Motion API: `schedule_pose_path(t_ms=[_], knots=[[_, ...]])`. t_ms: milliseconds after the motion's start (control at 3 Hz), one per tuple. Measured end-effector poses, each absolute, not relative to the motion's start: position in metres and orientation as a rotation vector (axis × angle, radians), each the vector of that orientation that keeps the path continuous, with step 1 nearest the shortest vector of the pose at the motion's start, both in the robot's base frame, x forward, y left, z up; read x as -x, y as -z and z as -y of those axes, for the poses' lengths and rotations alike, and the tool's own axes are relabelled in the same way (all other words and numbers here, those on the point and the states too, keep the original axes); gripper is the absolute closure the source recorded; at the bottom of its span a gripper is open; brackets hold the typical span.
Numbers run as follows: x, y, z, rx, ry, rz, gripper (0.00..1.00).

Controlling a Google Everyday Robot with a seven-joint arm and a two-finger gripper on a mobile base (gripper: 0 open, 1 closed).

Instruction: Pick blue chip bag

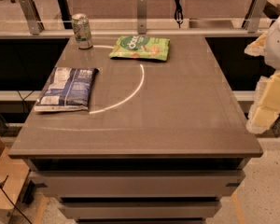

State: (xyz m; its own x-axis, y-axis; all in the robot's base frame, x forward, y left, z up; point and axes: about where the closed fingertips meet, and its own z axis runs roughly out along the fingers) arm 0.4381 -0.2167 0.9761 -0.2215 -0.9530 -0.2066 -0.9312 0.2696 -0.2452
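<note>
the blue chip bag (67,88) lies flat on the left side of the grey worktop (177,120), close to the left edge and about midway between near and far. it is dark navy with pale patches and small print, its long side running near to far. nothing touches it.

a thin white curved line (139,85) is marked on the worktop just right of the bag, sweeping from the far side round to the bag's near right corner. at the far end, near the middle, a green chip bag (140,48) with a dark green round logo lies flat, well apart from the blue one. a green and silver drink can (82,31) stands upright near the far left corner, left of the green bag and beyond the blue bag.

the gripper (269,97) shows as pale yellowish shapes at the right edge of the view, off the right side of the worktop, with a white rounded part of the arm (279,38) above it. it is well apart from the blue chip bag, with the width of the worktop between them. its grasp is spread fully open.

below the worktop, grey drawer fronts (135,183) face the near side. behind the far edge stands a row of metal posts (141,13).
</note>
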Motion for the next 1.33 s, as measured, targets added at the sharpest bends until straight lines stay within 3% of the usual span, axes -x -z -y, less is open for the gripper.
schedule_pose_path(t_ms=[667,1333], knots=[[-0.440,-0.982,0.212,1.717,0.105,-2.195,0.00],[-0.470,-0.989,0.155,1.714,-0.119,-1.946,0.00]])
